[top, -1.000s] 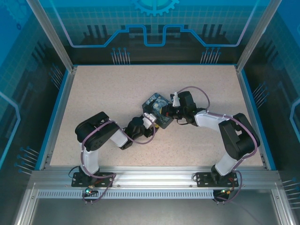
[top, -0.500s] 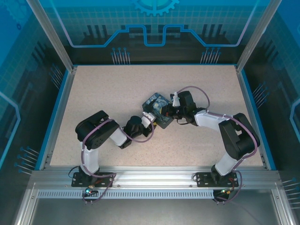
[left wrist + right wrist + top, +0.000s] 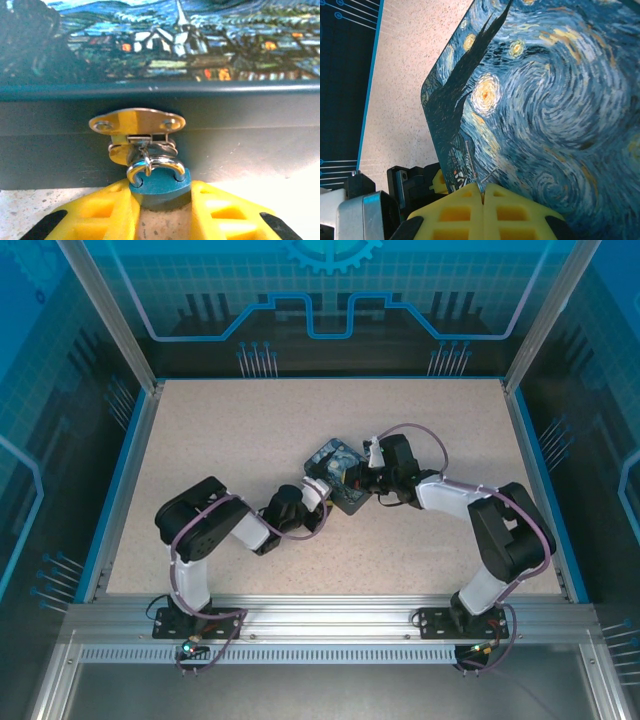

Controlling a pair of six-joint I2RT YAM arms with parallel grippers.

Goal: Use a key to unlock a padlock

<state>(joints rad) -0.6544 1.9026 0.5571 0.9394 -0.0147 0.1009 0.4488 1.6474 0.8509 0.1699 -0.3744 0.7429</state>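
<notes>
In the left wrist view, the padlock (image 3: 160, 186) has a teal-blue body and a silver shackle. It hangs from the metal hasp (image 3: 137, 122) on the tin's front wall (image 3: 235, 135). My left gripper (image 3: 161, 194) is shut on the padlock, with a yellow finger pressed against each side of its body. My right gripper (image 3: 482, 189) is shut above the tin's painted lid (image 3: 555, 100). A thin dark sliver, the key (image 3: 488, 175), pokes out between its tips. From above, both grippers meet at the tin (image 3: 335, 462), the left gripper (image 3: 322, 488) at its near side and the right gripper (image 3: 353, 480) at its right.
The tin lies near the middle of the speckled table (image 3: 230, 430). A blue rim (image 3: 120, 490) and aluminium posts border the table. My left arm's wrist (image 3: 405, 185) shows dark below the tin's edge in the right wrist view.
My left gripper's jaws have closed in onto the padlock, and the left arm's elbow has shifted slightly left. The right arm and the tin have stayed still.
</notes>
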